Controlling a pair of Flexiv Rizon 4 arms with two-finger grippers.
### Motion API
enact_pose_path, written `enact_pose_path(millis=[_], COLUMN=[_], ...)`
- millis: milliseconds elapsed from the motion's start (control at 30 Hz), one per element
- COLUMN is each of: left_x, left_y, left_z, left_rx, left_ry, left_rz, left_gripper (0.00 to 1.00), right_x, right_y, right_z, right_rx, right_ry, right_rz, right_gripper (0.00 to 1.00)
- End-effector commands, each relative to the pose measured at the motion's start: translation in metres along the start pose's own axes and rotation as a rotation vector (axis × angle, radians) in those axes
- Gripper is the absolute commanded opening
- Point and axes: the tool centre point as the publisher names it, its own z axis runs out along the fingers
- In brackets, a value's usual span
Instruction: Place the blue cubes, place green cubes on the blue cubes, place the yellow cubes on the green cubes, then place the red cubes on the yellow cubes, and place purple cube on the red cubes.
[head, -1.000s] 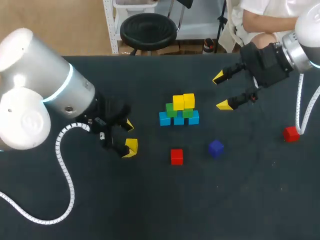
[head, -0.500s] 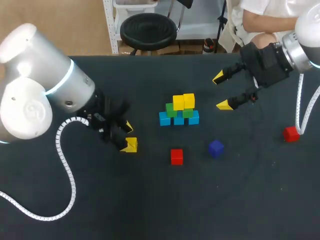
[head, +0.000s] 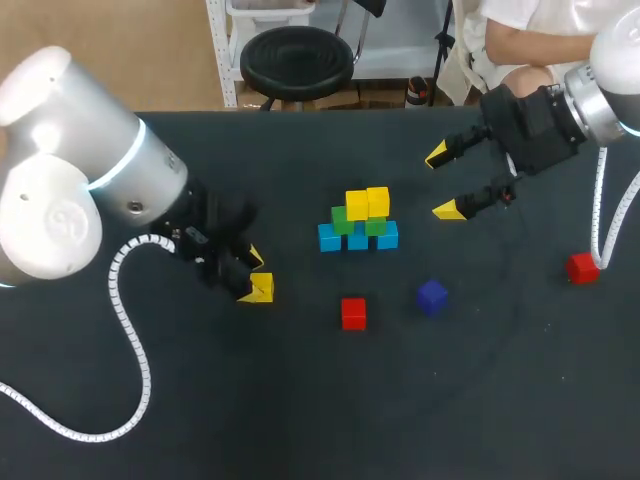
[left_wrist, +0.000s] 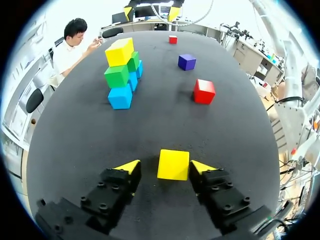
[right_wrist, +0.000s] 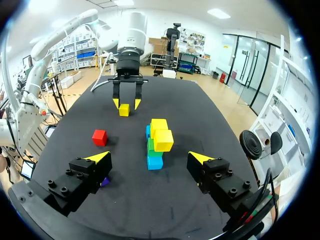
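Seven cubes form a small stack near the middle of the dark worktop (head: 300, 420): three blue cubes (head: 358, 239) in a row at the base, two green cubes (head: 343, 220) on them, and two yellow cubes (head: 357, 205) on top.

Taking the stack as the centre of the dial in the head view, a red cube (head: 353, 313) lies alone at 6 o'clock. A purple cube (head: 432, 296) lies at about 4 o'clock, apart from the red one. A second red cube (head: 582, 267) sits far out toward 3 o'clock, near the worktop's right edge.

At 8 o'clock the left gripper (left_wrist: 165, 167) is down at the surface with a loose yellow cube (left_wrist: 173, 164) between its fingers. The fingers stand apart. One tip is at the cube's side and the other shows a gap, so the cube is not clamped.

The right gripper (head: 443, 182) hangs at 2 o'clock, fingers spread wide and holding nothing.
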Motion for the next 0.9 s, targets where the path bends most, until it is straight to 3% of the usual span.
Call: enact_pose_path(millis=[33,233,300,400,433,467,667,900], left_x=[0.003,0.001,-0.001,-0.004,-0.004,-0.005,-0.015,-0.047], left_y=[-0.001,-0.002,-0.003,-0.004,-0.004,-0.004,-0.005,0.001], left_z=[0.000,0.002,0.003,0.002,0.002,0.002,0.000,-0.011], left_rx=[0.003,0.013,0.015,0.013,0.012,0.011,-0.004,-0.049], left_ry=[-0.001,-0.002,-0.004,-0.013,-0.014,-0.015,-0.001,-0.034], left_rz=[-0.003,0.000,0.004,0.019,0.027,0.032,0.046,0.047], left_gripper=[0.56,0.58,0.52,0.39,0.16,0.00,0.00,0.00], right_x=[0.000,0.000,0.000,0.000,0.000,0.000,0.000,0.000], right_y=[0.000,0.000,0.000,0.000,0.000,0.000,0.000,0.000], right_z=[0.000,0.000,0.000,0.000,0.000,0.000,0.000,0.000], right_rx=[0.001,0.001,0.001,0.001,0.001,0.001,0.001,0.001], right_ry=[-0.002,-0.002,-0.002,-0.002,-0.002,-0.002,-0.002,-0.002], right_rz=[-0.001,-0.001,-0.001,-0.001,-0.001,-0.001,-0.001,-0.001], right_gripper=[1.00,1.00,1.00,1.00,1.00,1.00,1.00,1.00])
